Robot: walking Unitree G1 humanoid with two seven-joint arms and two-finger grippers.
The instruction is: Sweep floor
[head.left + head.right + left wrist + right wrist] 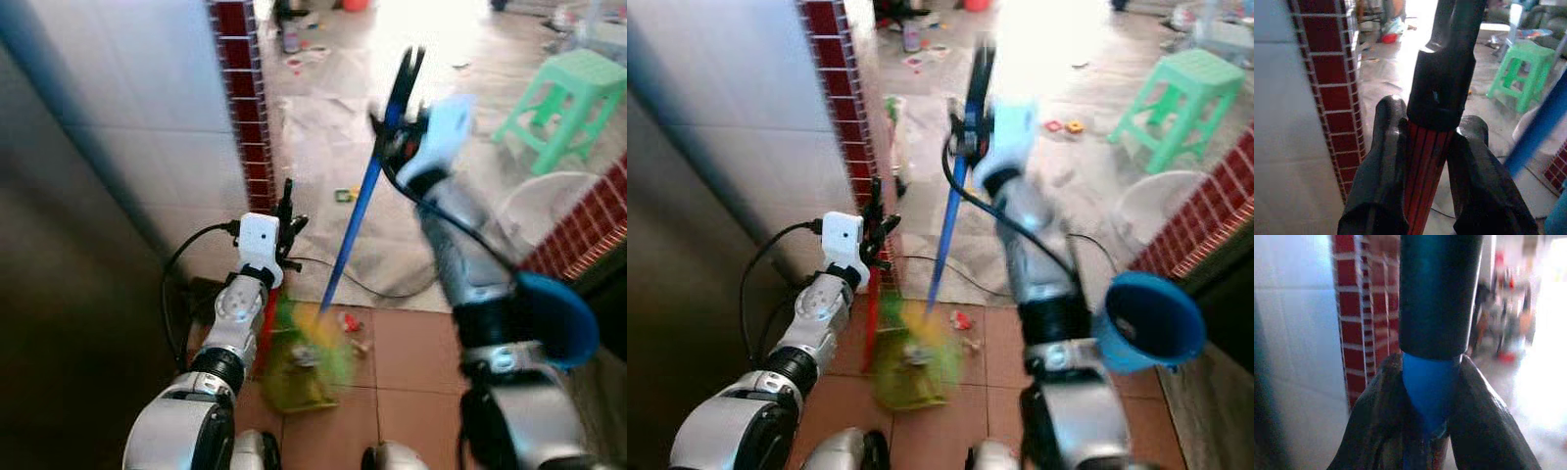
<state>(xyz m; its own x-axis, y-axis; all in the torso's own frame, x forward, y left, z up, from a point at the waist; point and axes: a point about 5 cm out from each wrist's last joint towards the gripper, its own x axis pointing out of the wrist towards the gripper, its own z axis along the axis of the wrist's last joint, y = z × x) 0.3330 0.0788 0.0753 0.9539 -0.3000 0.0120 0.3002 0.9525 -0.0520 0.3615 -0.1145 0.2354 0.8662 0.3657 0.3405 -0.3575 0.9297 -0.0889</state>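
A white tiled wall (147,117) on the left ends in a column of dark red brick tiles (250,98). Terracotta floor tiles (411,348) give way to pale grey concrete floor (323,147), brightly lit farther back. A mint-green plastic stool (568,98) stands on the right, near a low red brick-tiled wall (588,230).

1. A lived-in home: terracotta floor tiles (411,352) meet a white tiled wall (147,108) edged in dark red brick tile (250,108).
2. A green plastic stool (566,103) stands on the pale floor beyond.
3. Small toys and scraps (1063,125) lie scattered about.
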